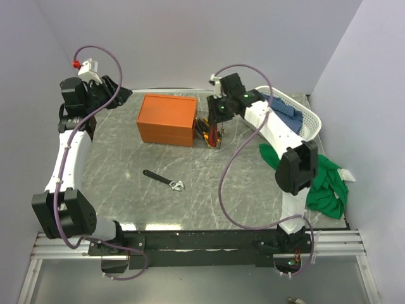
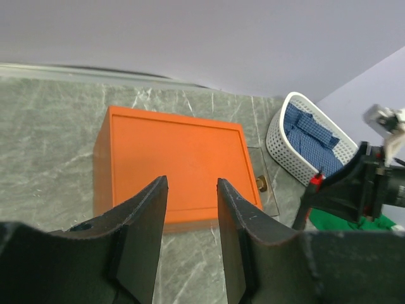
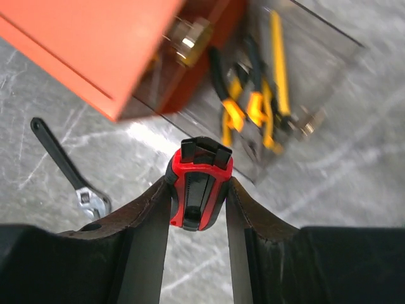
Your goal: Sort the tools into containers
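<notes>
My right gripper (image 3: 197, 193) is clamped on the red-black knife (image 3: 199, 180), and the clear tray (image 3: 319, 82) holding the pliers (image 3: 243, 109) sits just ahead of its tips. I'd ease forward till centred over it, then release low.

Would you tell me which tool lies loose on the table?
The black wrench; the red-black knife is clamped in the right gripper, and the pliers sit in the clear tray.
</notes>
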`<action>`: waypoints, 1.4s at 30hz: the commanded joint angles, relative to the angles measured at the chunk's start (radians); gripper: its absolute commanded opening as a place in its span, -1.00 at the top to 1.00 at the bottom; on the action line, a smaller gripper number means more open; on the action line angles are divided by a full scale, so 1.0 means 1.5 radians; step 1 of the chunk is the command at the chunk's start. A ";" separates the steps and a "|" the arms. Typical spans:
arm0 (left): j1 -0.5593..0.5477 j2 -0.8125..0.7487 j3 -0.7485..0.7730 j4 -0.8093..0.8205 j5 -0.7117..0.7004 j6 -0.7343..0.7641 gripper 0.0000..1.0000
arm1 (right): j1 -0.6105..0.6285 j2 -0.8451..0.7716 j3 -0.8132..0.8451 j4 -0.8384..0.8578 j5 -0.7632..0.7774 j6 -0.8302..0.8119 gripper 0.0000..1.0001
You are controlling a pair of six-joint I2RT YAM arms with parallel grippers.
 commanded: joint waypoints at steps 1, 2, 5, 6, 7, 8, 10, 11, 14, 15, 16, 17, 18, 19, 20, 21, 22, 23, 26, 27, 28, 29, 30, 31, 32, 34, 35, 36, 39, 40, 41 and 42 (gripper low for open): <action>0.008 -0.063 -0.016 -0.001 -0.007 0.028 0.14 | 0.027 0.066 0.074 0.013 0.019 -0.026 1.00; 0.011 -0.066 -0.020 -0.001 -0.006 0.028 0.14 | 0.027 0.075 0.085 0.012 0.024 -0.029 1.00; 0.023 -0.079 -0.039 -0.005 -0.005 0.026 0.14 | 0.025 0.112 0.129 0.014 0.051 -0.051 1.00; 0.025 -0.081 -0.042 -0.006 -0.007 0.026 0.13 | 0.024 0.117 0.137 0.016 0.066 -0.064 1.00; 0.029 -0.084 -0.044 -0.005 -0.006 0.026 0.13 | 0.024 0.122 0.142 0.021 0.072 -0.068 1.00; 0.031 -0.085 -0.048 -0.005 -0.005 0.025 0.13 | 0.019 0.129 0.150 0.022 0.075 -0.085 1.00; 0.035 -0.088 -0.050 -0.003 -0.003 0.022 0.13 | 0.014 0.133 0.158 0.023 0.079 -0.090 1.00; 0.036 -0.088 -0.052 -0.002 -0.003 0.020 0.13 | 0.008 0.136 0.163 0.022 0.079 -0.089 1.00; 0.038 -0.085 -0.052 0.001 0.000 0.018 0.13 | 0.003 0.134 0.169 0.029 0.083 -0.094 1.00; 0.037 -0.084 -0.052 0.000 -0.001 0.016 0.13 | 0.001 0.134 0.175 0.028 0.083 -0.093 1.00; 0.038 -0.082 -0.052 0.003 0.000 0.016 0.13 | 0.000 0.134 0.179 0.027 0.080 -0.088 1.00; 0.038 -0.082 -0.052 0.004 0.002 0.015 0.13 | -0.001 0.135 0.185 0.027 0.078 -0.082 1.00; 0.037 -0.081 -0.052 0.006 0.002 0.010 0.13 | -0.004 0.135 0.188 0.026 0.077 -0.081 1.00; 0.038 -0.077 -0.053 0.008 0.003 0.009 0.13 | -0.004 0.138 0.192 0.027 0.075 -0.080 1.00; 0.038 -0.075 -0.052 0.009 0.005 0.007 0.13 | -0.005 0.141 0.198 0.027 0.076 -0.082 1.00; 0.038 -0.073 -0.051 0.012 0.005 0.006 0.13 | -0.005 0.143 0.201 0.028 0.078 -0.083 1.00; 0.037 -0.070 -0.051 0.012 0.006 0.004 0.13 | -0.005 0.145 0.204 0.030 0.080 -0.086 1.00; 0.037 -0.069 -0.050 0.013 0.006 0.004 0.13 | -0.006 0.149 0.209 0.033 0.085 -0.095 1.00; 0.038 -0.067 -0.050 0.012 0.006 0.003 0.13 | -0.003 0.166 0.222 0.034 0.096 -0.121 1.00; 0.038 -0.065 -0.050 0.011 0.006 0.003 0.13 | -0.003 0.170 0.223 0.037 0.107 -0.127 1.00; 0.037 -0.066 -0.050 0.012 0.006 0.004 0.13 | -0.002 0.176 0.223 0.040 0.110 -0.136 1.00; 0.038 -0.065 -0.052 0.012 0.005 0.005 0.13 | -0.003 0.186 0.221 0.043 0.112 -0.152 1.00; 0.038 -0.065 -0.053 0.012 0.005 0.005 0.13 | -0.001 0.193 0.222 0.043 0.112 -0.157 1.00; 0.037 -0.065 -0.055 0.010 0.005 0.005 0.13 | 0.000 0.207 0.226 0.041 0.108 -0.164 0.99; 0.038 -0.065 -0.057 0.010 0.004 0.006 0.13 | 0.003 0.213 0.227 0.039 0.108 -0.178 0.98; 0.037 -0.065 -0.059 0.010 0.004 0.005 0.13 | 0.010 0.224 0.224 0.036 0.107 -0.197 0.90; 0.037 -0.065 -0.060 0.011 0.005 0.005 0.13 | 0.020 0.227 0.221 0.033 0.106 -0.214 0.84; 0.038 -0.064 -0.060 0.013 0.004 0.005 0.13 | 0.024 0.229 0.220 0.020 0.103 -0.223 0.64; 0.038 -0.064 -0.062 0.014 0.005 0.004 0.13 | 0.043 0.232 0.224 -0.014 0.117 -0.243 0.03; 0.038 -0.065 -0.062 0.015 0.005 0.004 0.13 | 0.045 0.214 0.203 -0.012 0.125 -0.241 -0.07; 0.037 -0.064 -0.063 0.017 0.006 0.002 0.13 | 0.045 0.202 0.193 -0.007 0.125 -0.234 -0.14; 0.038 -0.064 -0.064 0.020 0.007 0.001 0.13 | 0.043 0.192 0.186 -0.005 0.127 -0.232 -0.23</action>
